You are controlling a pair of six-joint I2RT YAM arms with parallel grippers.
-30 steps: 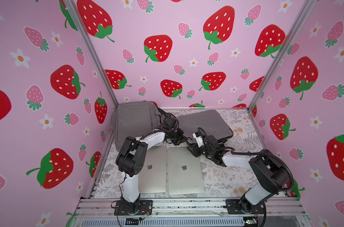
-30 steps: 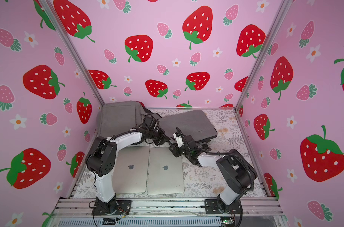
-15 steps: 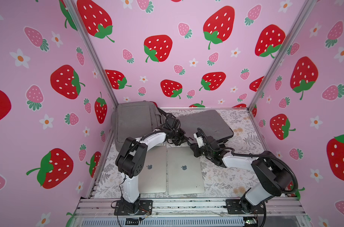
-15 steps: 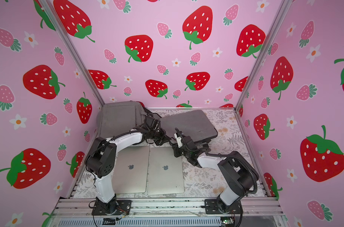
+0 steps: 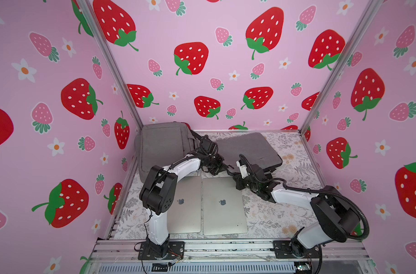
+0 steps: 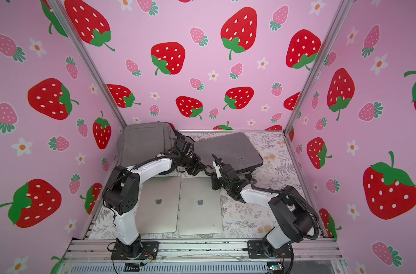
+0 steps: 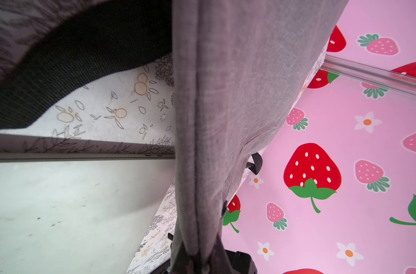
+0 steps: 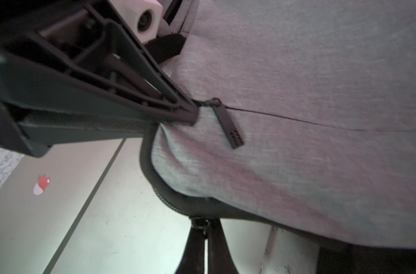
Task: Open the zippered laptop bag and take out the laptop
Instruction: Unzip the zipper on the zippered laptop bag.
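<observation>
– Black fingers of the right hand (image 8: 202, 232) are pressed together on the small black zipper pull (image 8: 199, 223) at the dark piped edge. Is anything else caught between them?

– Nothing I can see. The left hand (image 7: 198, 258) is clamped on a fold of cloth at that same corner of the grey woven-fabric laptop bag (image 5: 247, 149). The bag lies toward the back of the floral-patterned bench (image 5: 285, 213), right of the grey fabric backpack (image 5: 164, 144). I cannot tell how far the zip is open, and the laptop inside is not visible.

– What could spoil the pull?

– The tab is tiny, so the pinch may slip off it. The track bends round the corner right there, and tugging off its line could jam the slider, I'd guess.

– And the left side?

– If that fold slides out, the whole bag would probably drag along instead of unzipping, onto the two flat silver laptops (image 5: 222, 204) just in front. The flat black pocket tab (image 8: 228, 123) hangs beside the left tips and could snag.
</observation>
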